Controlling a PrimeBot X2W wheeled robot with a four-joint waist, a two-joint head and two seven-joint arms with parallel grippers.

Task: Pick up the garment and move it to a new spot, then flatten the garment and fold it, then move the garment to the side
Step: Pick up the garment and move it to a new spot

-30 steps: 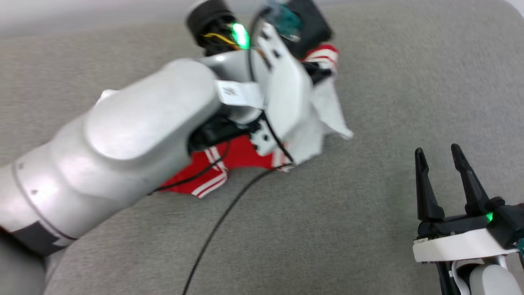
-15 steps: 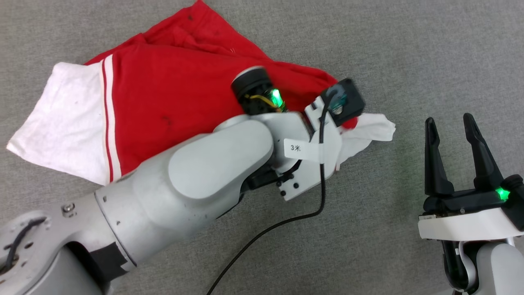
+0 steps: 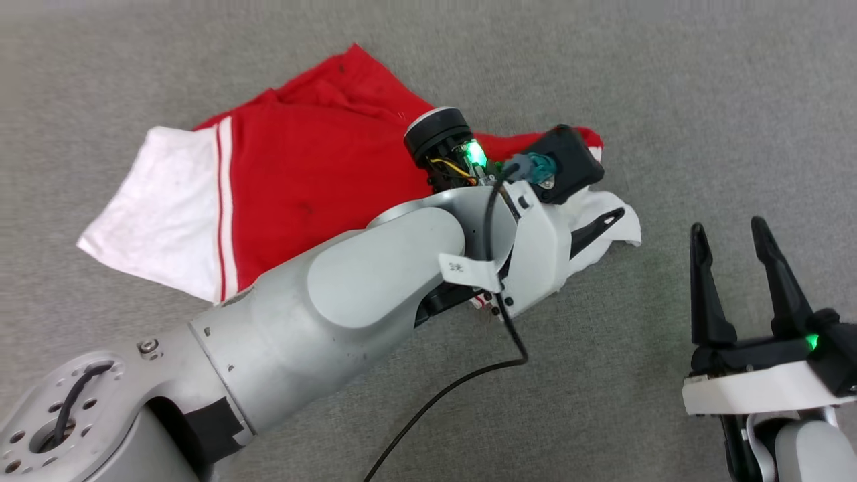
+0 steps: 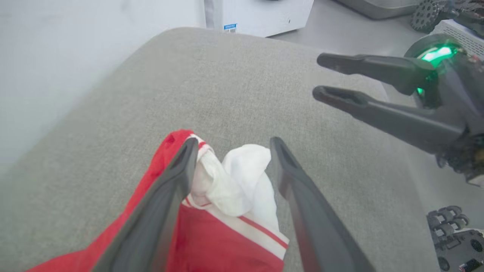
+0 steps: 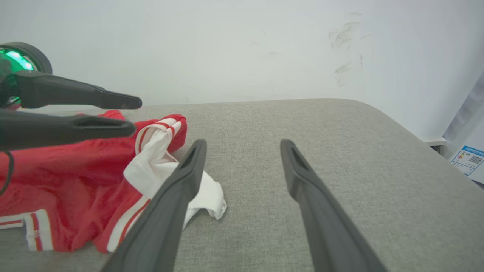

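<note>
Between the spread fingers of the left gripper (image 4: pixel 232 145) lies the bunched white sleeve (image 4: pixel 242 177) of the shirt (image 3: pixel 301 174), loose and not pinched. Behind that gripper, the red body of the shirt spreads out under its arm on the grey cushion (image 3: pixel 669 100). To its right, near the sleeve but apart from it, the right gripper (image 3: pixel 728 227) hovers with fingers wide, holding nothing.
</note>
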